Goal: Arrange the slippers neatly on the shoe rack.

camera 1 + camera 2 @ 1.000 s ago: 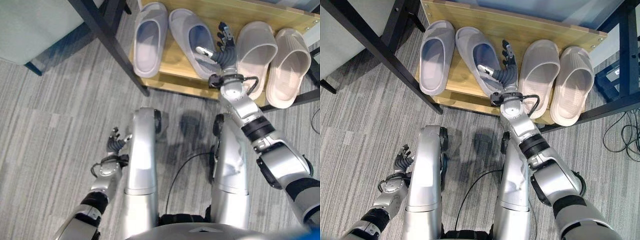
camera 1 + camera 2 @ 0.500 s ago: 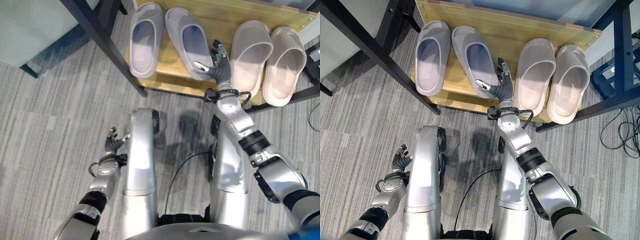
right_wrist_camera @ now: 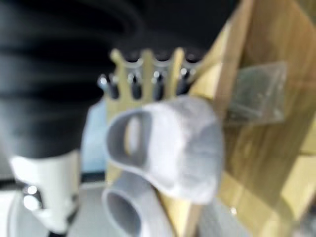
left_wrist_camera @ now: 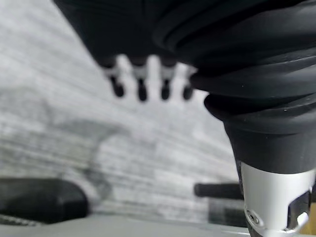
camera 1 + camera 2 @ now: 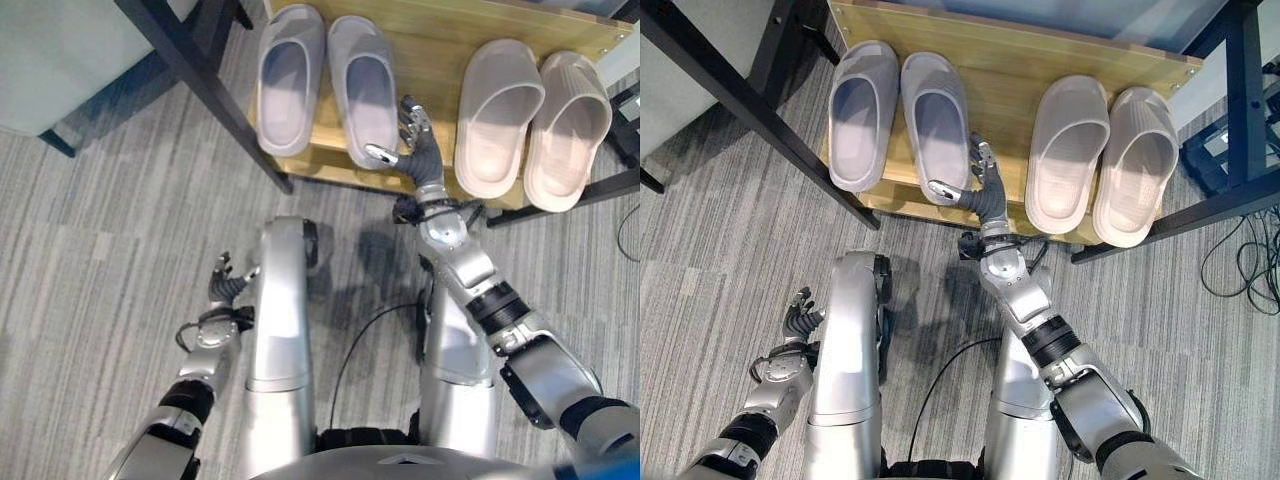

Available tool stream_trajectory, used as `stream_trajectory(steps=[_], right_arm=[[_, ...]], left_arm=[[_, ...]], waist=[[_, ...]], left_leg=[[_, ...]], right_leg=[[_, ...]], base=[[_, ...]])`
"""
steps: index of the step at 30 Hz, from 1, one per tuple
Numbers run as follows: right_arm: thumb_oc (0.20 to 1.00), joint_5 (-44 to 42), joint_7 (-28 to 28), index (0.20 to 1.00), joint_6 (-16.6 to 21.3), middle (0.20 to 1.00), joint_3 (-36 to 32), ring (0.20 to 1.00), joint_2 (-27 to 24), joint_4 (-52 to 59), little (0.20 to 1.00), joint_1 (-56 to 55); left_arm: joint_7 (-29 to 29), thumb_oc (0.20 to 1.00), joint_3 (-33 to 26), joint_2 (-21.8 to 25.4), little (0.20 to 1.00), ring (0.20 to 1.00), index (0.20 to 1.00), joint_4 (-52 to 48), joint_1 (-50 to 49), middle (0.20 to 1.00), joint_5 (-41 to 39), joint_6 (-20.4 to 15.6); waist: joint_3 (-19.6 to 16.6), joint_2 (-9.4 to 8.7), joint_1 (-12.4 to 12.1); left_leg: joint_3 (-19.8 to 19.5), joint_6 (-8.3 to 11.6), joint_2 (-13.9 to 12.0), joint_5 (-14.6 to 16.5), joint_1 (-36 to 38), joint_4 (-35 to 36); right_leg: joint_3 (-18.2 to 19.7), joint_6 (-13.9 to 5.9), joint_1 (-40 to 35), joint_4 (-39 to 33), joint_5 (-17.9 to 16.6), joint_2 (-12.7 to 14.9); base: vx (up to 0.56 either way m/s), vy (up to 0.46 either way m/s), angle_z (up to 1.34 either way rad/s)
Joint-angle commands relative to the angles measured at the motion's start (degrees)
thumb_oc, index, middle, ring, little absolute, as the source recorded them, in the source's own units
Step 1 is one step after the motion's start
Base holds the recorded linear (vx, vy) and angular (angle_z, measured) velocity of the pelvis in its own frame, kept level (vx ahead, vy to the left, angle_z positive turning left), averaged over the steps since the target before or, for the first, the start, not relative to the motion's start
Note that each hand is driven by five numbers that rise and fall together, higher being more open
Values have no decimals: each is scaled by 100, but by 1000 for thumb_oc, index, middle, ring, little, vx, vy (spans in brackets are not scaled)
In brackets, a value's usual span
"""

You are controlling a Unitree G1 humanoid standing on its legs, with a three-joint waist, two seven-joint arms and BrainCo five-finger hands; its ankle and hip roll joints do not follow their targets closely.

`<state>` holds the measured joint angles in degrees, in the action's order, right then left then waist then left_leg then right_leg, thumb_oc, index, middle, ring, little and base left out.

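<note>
Wooden and pale, the shoe rack (image 5: 440, 40) is carrying four slippers in a row under its black metal frame (image 5: 205, 85). On the rack's left half the two grey slippers (image 5: 325, 80) are lying side by side, nearly parallel, toes pointing to the back of the rack. On the rack's right half the two beige slippers (image 5: 530, 115) are sitting close together, heels jutting a little over the rack's front edge.

Now the right hand (image 5: 415, 155) is reaching in at the rack's front edge, between the two pairs, just beside the heel of the inner grey slipper (image 5: 938, 125). Fingers are standing straight and spread, thumb stretched out toward that heel, clamped on nothing; whether the thumb is actually touching the slipper cannot be told. In the right wrist view the grey slippers are showing just past the fingertips (image 3: 134, 89).

Well away from the rack, the left hand (image 5: 225, 285) is hanging low over the grey striped carpet (image 5: 90, 270), fingers loosely relaxed and holding nothing.
</note>
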<state>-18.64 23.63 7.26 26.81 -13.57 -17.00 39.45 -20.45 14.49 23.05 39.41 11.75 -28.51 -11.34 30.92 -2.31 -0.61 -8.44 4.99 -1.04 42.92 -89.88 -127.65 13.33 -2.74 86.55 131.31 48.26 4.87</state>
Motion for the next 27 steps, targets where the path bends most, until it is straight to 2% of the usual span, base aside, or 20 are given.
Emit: stream_trajectory(steps=[1,17,23,27], right_arm=[[1000,187,-158,1000,132,1000,297,1000,175,788,1000,-27],[1000,116,-20,1000,192,1000,352,1000,347,371,1000,226],[1000,461,98,1000,308,1000,55,1000,187,344,1000,321],[1000,312,-15,1000,431,1000,71,1000,103,413,1000,267]], left_arm=[[28,1000,581,-446,1000,1000,1000,-145,187,1000,334,-38],[-97,1000,594,-495,1000,1000,1000,39,241,1000,334,-90],[-53,1000,554,-492,1000,1000,1000,20,132,1000,324,-179],[28,1000,578,-478,1000,1000,1000,58,93,1000,352,-222]], waist=[[-113,-104,-257],[-113,-46,-305],[-113,2,-308],[-113,12,-304]], left_leg=[[-164,-384,120,359,-7,-452],[-184,-367,152,319,-7,-425],[-179,-368,183,316,-7,-443],[-186,-353,190,313,-7,-453]], right_leg=[[917,646,-411,825,-990,102],[911,630,-436,799,-1024,106],[900,625,-449,814,-1026,105],[905,621,-443,832,-1013,98]], base=[[0,0,0],[0,0,0],[0,0,0],[0,0,0]])
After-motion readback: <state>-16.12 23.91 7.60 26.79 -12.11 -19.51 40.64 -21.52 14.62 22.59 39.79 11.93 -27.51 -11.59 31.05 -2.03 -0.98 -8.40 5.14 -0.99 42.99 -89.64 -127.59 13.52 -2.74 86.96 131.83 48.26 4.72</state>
